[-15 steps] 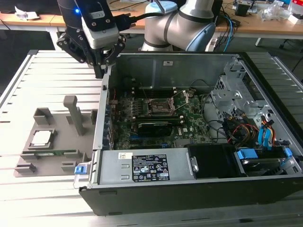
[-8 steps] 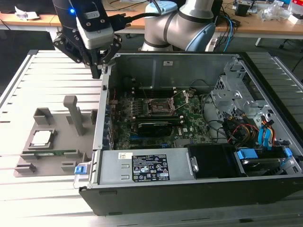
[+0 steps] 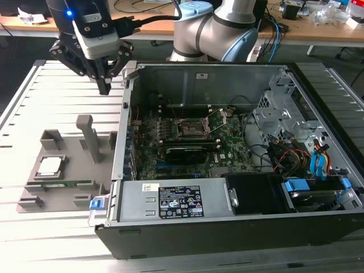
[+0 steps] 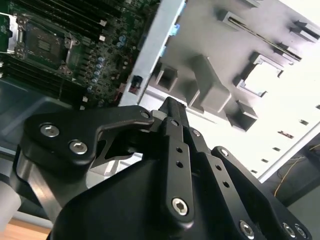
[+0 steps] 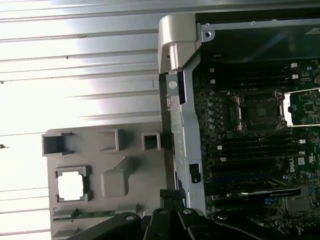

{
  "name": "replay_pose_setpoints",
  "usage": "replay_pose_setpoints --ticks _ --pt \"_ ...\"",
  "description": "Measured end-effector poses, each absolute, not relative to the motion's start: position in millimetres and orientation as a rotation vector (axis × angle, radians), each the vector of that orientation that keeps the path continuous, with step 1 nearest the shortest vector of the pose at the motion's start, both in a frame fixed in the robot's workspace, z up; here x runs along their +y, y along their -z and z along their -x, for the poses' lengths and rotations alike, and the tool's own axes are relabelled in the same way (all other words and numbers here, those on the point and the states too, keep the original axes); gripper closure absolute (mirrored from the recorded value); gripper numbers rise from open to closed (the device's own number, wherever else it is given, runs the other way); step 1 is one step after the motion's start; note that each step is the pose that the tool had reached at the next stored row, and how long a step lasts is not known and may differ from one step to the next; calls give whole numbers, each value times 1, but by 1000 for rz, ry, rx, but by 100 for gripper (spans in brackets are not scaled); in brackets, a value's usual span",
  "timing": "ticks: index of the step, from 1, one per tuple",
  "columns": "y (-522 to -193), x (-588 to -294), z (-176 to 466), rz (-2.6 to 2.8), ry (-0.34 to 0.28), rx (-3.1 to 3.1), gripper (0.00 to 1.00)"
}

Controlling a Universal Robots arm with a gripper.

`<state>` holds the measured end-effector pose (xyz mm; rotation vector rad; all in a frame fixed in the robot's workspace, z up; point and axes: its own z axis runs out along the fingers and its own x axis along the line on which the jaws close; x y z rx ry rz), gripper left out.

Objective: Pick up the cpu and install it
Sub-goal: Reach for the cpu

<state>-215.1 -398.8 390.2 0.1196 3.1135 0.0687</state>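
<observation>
Black jaws pinched fully shut on nothing, high over grey fixture (image 3: 68,196) beside computer case (image 3: 227,233), cpu (image 3: 49,165) well apart below them.

1. My arm (image 3: 210,25) bends at its grey and blue joints and reaches toward the exterior view's left.
2. My wrist (image 3: 85,23) points straight down, with a small blue light glowing on it.
3. My hand (image 3: 104,85) hangs above the counter (image 3: 51,114), near its corner at the exterior view's upper left, touching nothing.
4. My fingers (image 4: 176,135) are pressed together tip to tip, with nothing held between them, and the black linkages are spread to either side.
</observation>
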Motion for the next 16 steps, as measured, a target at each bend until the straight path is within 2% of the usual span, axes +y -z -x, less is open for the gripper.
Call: replay_pose_setpoints --ticks 16 --pt "-387 -414 288 -119 -68 3114 89"
